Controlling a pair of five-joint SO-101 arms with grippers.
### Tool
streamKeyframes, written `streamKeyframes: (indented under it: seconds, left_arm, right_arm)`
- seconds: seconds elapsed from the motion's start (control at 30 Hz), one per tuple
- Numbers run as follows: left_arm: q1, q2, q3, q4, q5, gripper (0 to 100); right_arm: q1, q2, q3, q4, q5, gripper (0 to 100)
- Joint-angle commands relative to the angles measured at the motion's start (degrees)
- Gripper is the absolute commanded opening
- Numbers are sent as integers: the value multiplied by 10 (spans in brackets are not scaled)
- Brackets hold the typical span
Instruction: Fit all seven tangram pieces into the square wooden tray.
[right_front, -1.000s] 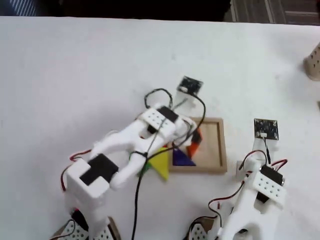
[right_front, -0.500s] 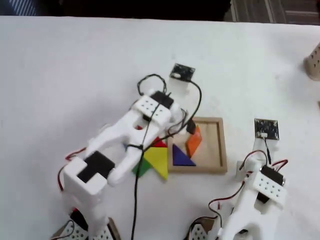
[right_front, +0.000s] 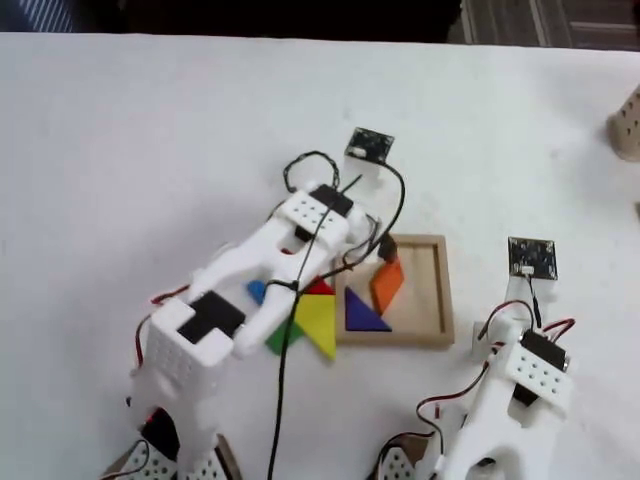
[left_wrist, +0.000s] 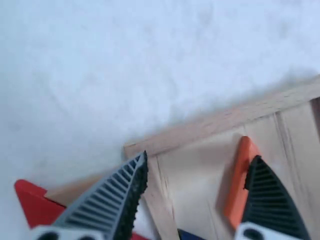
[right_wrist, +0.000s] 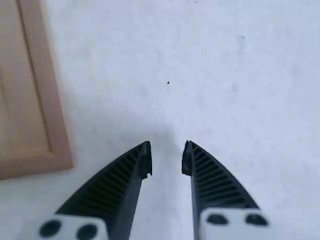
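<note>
The square wooden tray (right_front: 436, 290) lies right of centre and holds an orange piece (right_front: 387, 283) and a dark blue triangle (right_front: 364, 312). A red piece (right_front: 320, 288), a yellow triangle (right_front: 316, 322), a green piece (right_front: 283, 337) and a small blue piece (right_front: 257, 291) lie at the tray's left side, partly under the left arm. My left gripper (left_wrist: 200, 167) hangs open over the tray's corner (left_wrist: 150, 145), one fingertip (left_wrist: 265, 185) beside the orange piece (left_wrist: 240, 175). My right gripper (right_wrist: 166, 159) is open above bare table beside the tray's rim (right_wrist: 47, 105).
The white table spreads wide to the back and left. A tan perforated object (right_front: 627, 122) stands at the far right edge. The right arm (right_front: 525, 375) rests right of the tray, near the front edge.
The left arm has eased back over the tray toward its back-left corner, leaving the orange piece lying in it. The small blue piece has come into sight. The right arm has kept still.
</note>
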Motion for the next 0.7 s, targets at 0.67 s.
streamKeyframes:
  seconds: [0.67]
  left_arm:
    - [41,-2,-21,55,4,316]
  right_arm:
    - [-6,-16,-2,-4,7,108]
